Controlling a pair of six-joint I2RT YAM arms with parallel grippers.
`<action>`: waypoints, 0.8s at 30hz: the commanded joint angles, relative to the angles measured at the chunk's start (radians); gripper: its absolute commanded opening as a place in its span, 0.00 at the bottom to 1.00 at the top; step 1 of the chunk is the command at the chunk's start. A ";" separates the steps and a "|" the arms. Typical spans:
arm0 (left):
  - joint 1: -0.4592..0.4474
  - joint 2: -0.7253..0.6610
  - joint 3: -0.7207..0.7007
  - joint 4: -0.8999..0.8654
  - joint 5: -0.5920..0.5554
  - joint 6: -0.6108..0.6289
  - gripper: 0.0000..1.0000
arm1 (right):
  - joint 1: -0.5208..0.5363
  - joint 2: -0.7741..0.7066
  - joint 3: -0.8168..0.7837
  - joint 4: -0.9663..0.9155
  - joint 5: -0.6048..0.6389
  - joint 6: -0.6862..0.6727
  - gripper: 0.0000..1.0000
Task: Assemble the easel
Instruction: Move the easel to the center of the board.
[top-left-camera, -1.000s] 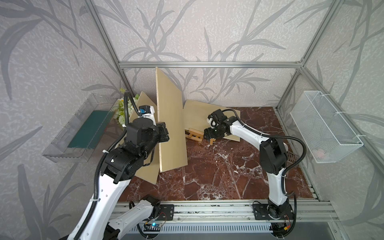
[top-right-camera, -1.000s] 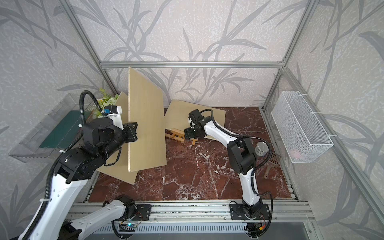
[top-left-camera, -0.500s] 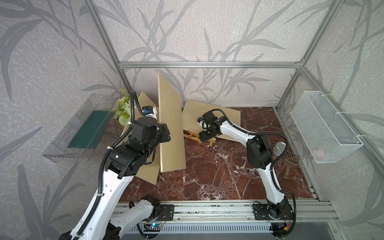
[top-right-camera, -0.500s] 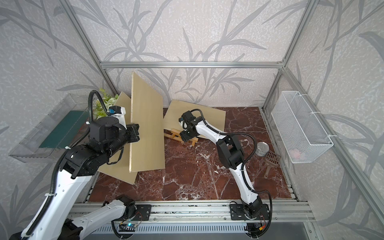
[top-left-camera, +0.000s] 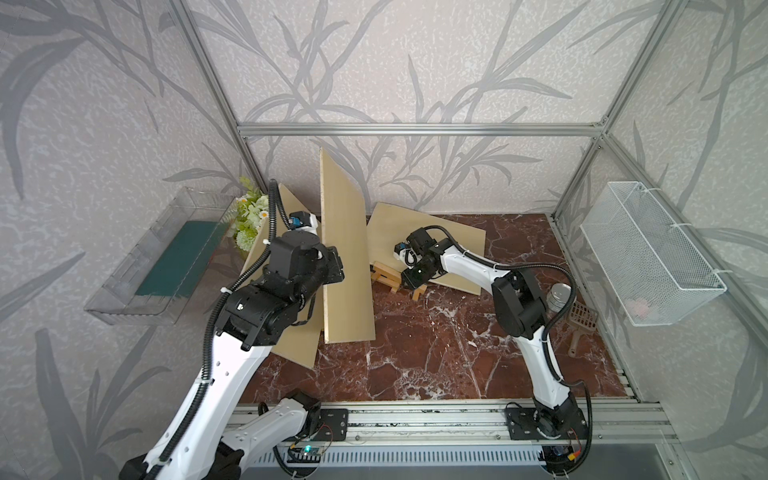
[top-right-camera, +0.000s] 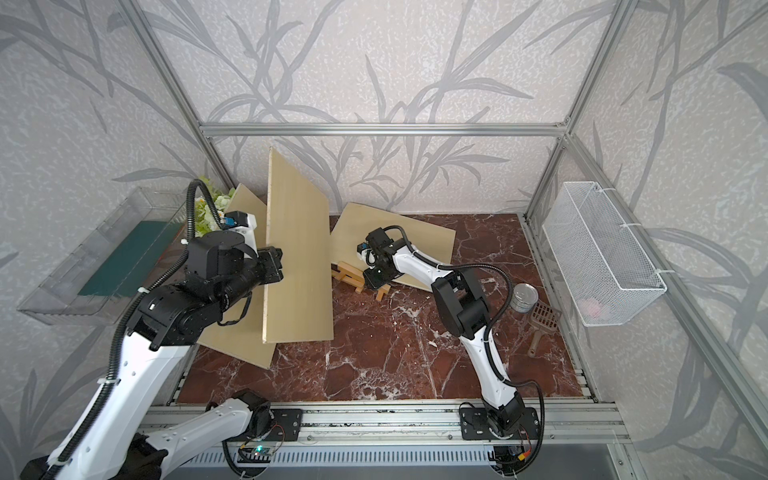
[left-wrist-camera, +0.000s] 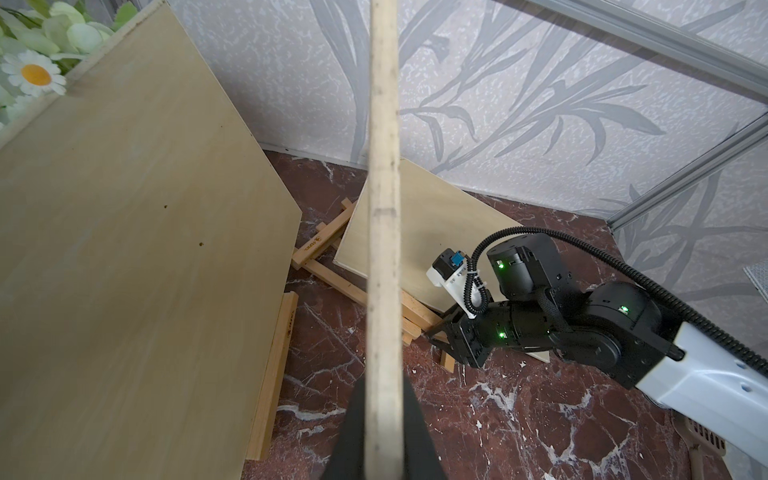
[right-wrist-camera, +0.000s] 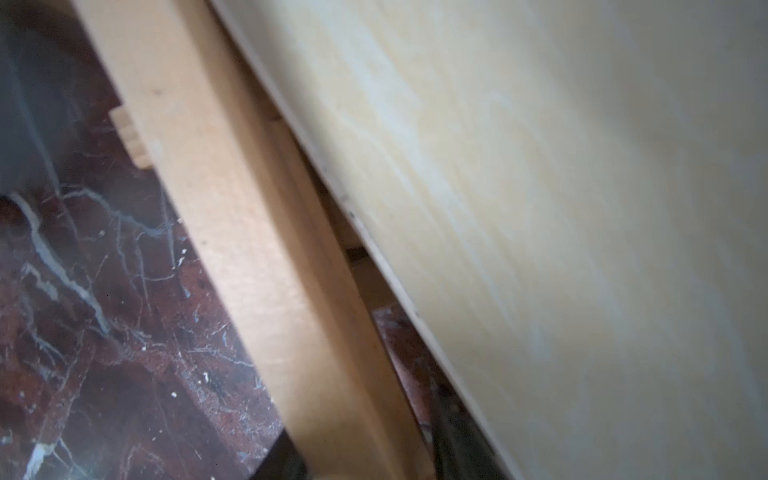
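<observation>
The wooden easel (top-left-camera: 384, 274) (top-right-camera: 348, 275) lies folded on the marble floor, partly under a flat board (top-left-camera: 440, 237) (top-right-camera: 419, 237). My right gripper (top-left-camera: 409, 283) (top-right-camera: 371, 283) (left-wrist-camera: 441, 337) is low at its near end. In the right wrist view an easel bar (right-wrist-camera: 257, 249) runs between the dark fingers of the right gripper (right-wrist-camera: 365, 461), which are closed on it beside the board's edge (right-wrist-camera: 540, 208). My left gripper (top-left-camera: 332, 266) (top-right-camera: 276, 266) (left-wrist-camera: 384, 436) is shut on the edge of an upright board (top-left-camera: 347, 257) (top-right-camera: 297, 249) (left-wrist-camera: 384, 208).
A third board (top-left-camera: 291, 332) (left-wrist-camera: 124, 208) leans at the left over another wooden frame (left-wrist-camera: 274, 365). Flowers (top-left-camera: 249, 216) and a clear tray (top-left-camera: 166, 257) are at the left. A metal can (top-left-camera: 559, 295), a scoop (top-left-camera: 582, 324) and a wire basket (top-left-camera: 648, 257) are at the right.
My right gripper has slid left and down onto the easel's bar and its jaws have narrowed around it. The left arm has shifted the upright board slightly to the right.
</observation>
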 joint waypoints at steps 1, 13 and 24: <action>0.000 -0.038 0.037 0.199 -0.021 -0.027 0.00 | 0.007 -0.007 -0.013 -0.003 -0.019 0.036 0.30; -0.001 -0.021 0.042 0.207 -0.008 -0.023 0.00 | -0.078 -0.110 -0.088 0.012 -0.049 0.012 0.21; -0.001 -0.027 0.024 0.202 -0.009 -0.037 0.00 | -0.156 -0.072 -0.064 0.035 0.127 0.120 0.15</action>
